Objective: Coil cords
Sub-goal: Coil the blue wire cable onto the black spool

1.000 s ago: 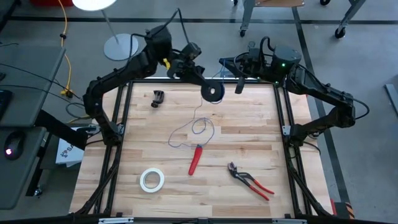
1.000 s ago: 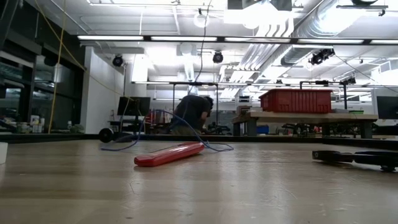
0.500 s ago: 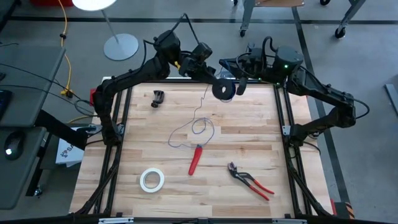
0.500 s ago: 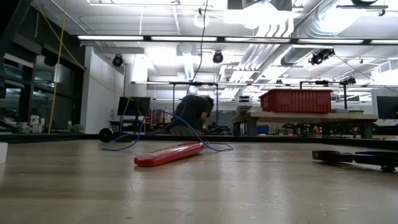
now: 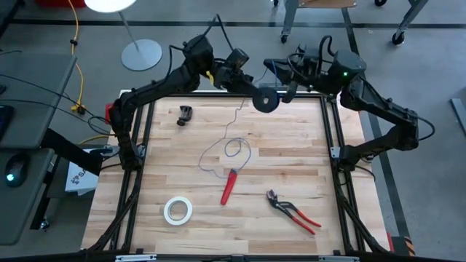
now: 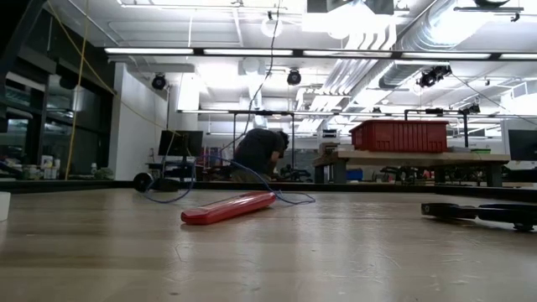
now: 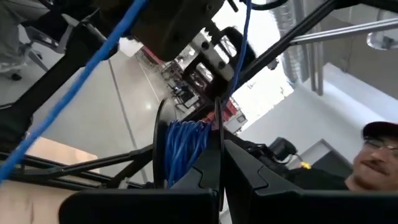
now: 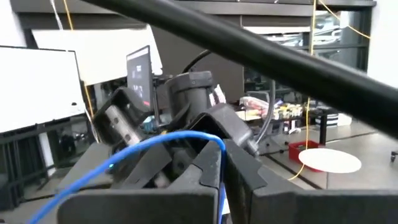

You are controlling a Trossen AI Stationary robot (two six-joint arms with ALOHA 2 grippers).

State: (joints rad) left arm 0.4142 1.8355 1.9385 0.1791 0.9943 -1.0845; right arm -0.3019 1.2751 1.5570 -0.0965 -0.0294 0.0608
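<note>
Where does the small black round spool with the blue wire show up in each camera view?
High view: small black round spool, top centre, above the table's far edge, between the two grippers.
Low view: not in it.
Left wrist view: centre, edge-on, blue windings showing.
Right wrist view: cannot tell; only the wire shows.
Shared landmark: thin blue wire.

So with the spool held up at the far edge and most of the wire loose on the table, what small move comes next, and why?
Probably one turn of wire onto the spool. The left gripper holds the spool, shut on it, and the right gripper is shut on the wire beside it. The wire hangs down to loose loops by the red-handled tool, so much remains to wind.
</note>
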